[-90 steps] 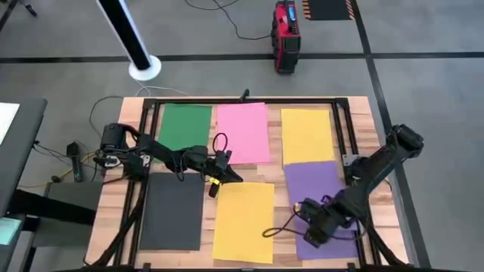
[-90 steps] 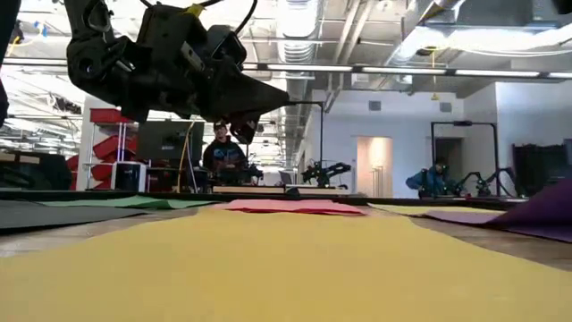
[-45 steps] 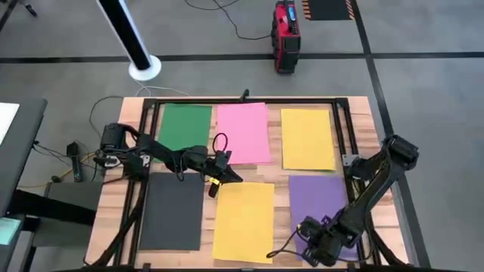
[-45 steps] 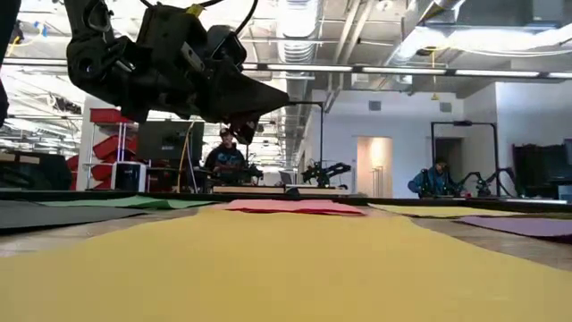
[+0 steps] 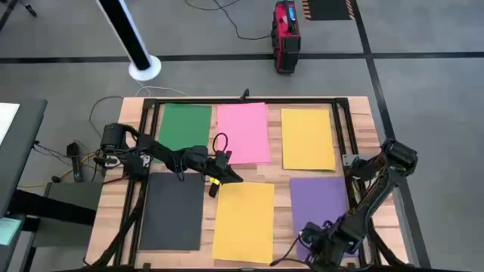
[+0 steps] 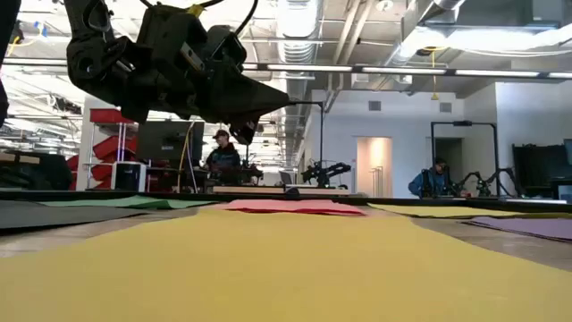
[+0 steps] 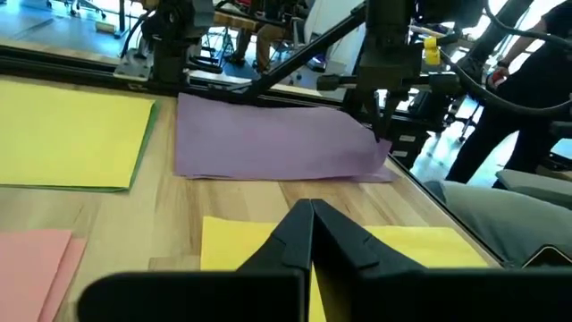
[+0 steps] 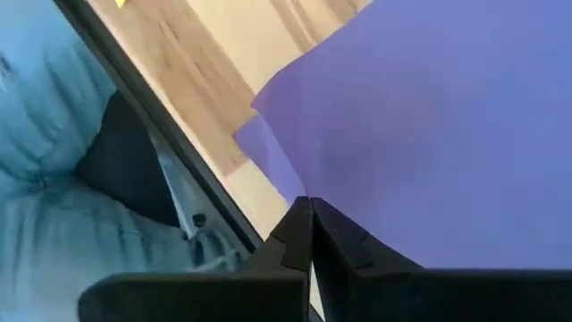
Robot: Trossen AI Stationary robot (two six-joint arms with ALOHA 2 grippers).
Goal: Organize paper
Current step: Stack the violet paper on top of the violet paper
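Note:
Six paper sheets lie flat on the wooden table: green (image 5: pixel 185 126), pink (image 5: pixel 243 132) and yellow (image 5: pixel 308 138) along the far side, dark grey (image 5: pixel 172 210), a second yellow (image 5: pixel 243 221) and purple (image 5: pixel 321 205) along the near side. My left gripper (image 5: pixel 233 178) hangs shut above the far left corner of the near yellow sheet (image 7: pixel 420 241), touching nothing. My right gripper (image 5: pixel 318 245) is at the purple sheet's near edge, shut on it. My right gripper pinches the purple sheet's near edge (image 8: pixel 299 183) between its two shut fingers, close to the near left corner (image 7: pixel 382 159). That edge curls up a little at the fingers. The rest of the sheet lies flat on the table.
A black metal frame (image 5: pixel 344 143) runs around the work area, and its near rail lies just beyond my right gripper. Bare wood strips separate the sheets. A red device (image 5: pixel 286 36) and a white pole base (image 5: pixel 144 68) stand on the floor beyond the table.
My right gripper has moved toward the table's near edge, dragging the purple sheet with it. The sheet has slid away from the far yellow sheet, opening a gap of bare wood, and its raised side has dropped flat.

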